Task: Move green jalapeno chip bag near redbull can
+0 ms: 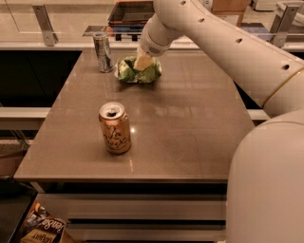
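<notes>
The green jalapeno chip bag (138,71) lies on the brown table (190,118) at its far edge, just right of the slim silver-and-blue redbull can (102,52). A small gap separates bag and can. My gripper (142,62) comes down from the upper right and is opening at the top of the bag, which rests on the table surface. The gripper covers the bag's upper middle.
A wider orange-gold can (115,128) stands upright in the front left part of the table. My white arm (228,42) spans the back right, and the robot's body (270,180) fills the lower right. A dark tray (130,12) sits behind the table.
</notes>
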